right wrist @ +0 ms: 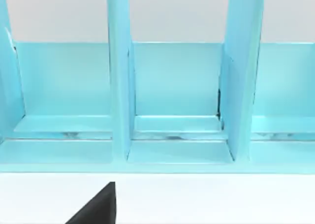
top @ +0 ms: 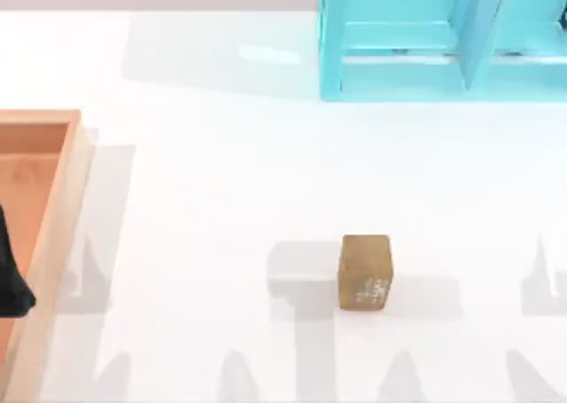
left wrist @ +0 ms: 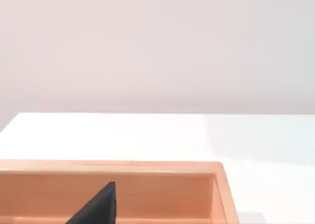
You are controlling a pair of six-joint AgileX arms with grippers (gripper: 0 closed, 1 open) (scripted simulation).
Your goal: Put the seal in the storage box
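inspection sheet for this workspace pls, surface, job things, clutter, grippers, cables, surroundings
surface: plain white table, arm shadows along its near edge
job's things: small golden-brown stone-like seal block stands on the table right of centre, whitish marks on one face; large shallow orange-brown wooden storage box at the left edge, seal not in it
clutter: cyan shelf unit at the far right, compartments look bare
grippers: left gripper is a dark shape over the box; right gripper faces the shelf
cables: nothing seen
surroundings: pale blank wall
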